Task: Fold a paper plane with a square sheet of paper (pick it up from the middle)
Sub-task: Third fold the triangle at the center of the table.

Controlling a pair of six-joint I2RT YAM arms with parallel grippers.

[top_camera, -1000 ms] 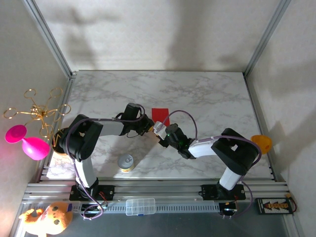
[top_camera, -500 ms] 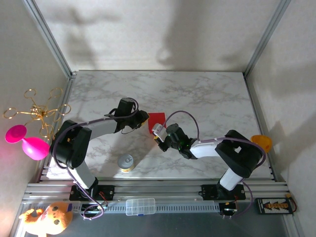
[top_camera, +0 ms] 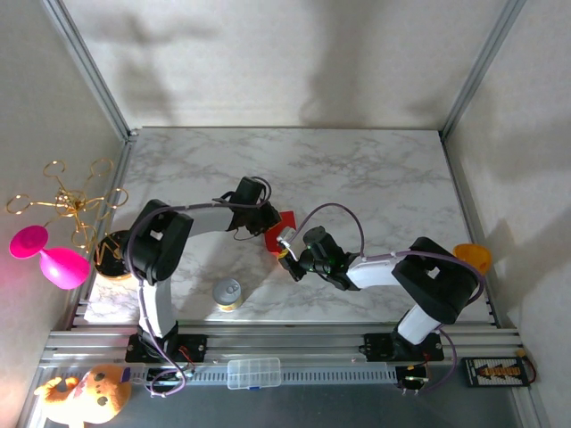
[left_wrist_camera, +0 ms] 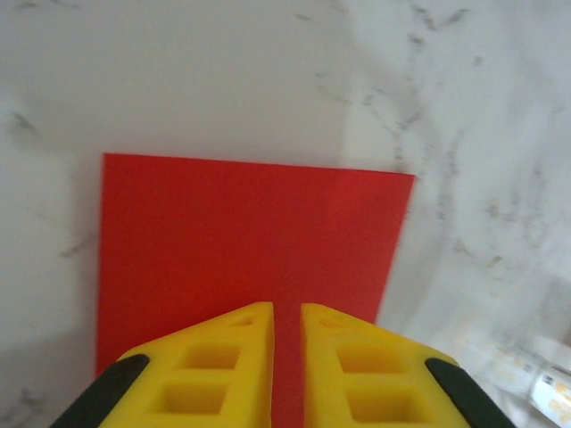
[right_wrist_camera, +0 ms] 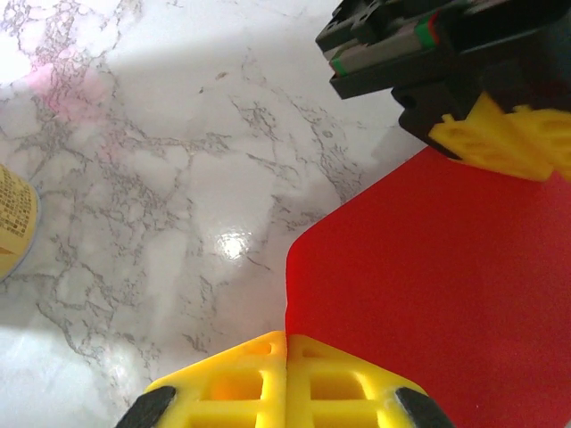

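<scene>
The square sheet of paper (top_camera: 280, 223) is bright red and sits between my two grippers at mid-table, tilted with one side raised. My left gripper (top_camera: 268, 220) reaches it from the left. In the left wrist view its yellow fingertips (left_wrist_camera: 286, 308) stand a thin slit apart over the sheet (left_wrist_camera: 250, 223), with red showing in the slit. My right gripper (top_camera: 287, 250) comes from the near right. In the right wrist view its jaws (right_wrist_camera: 286, 337) are pressed together on the sheet's near edge (right_wrist_camera: 428, 285), and the left arm's yellow fingers (right_wrist_camera: 500, 143) touch the far edge.
A small tin can (top_camera: 227, 293) stands on the marble table (top_camera: 375, 178) near the left arm's base. A pink toy (top_camera: 49, 254) and a gold wire stand (top_camera: 67, 201) sit off the left edge, an orange object (top_camera: 473, 259) off the right.
The sheet lay flat a little farther back and right; now it sits nearer and to the left, tilted. The left jaws widened. The right jaws closed fully.
</scene>
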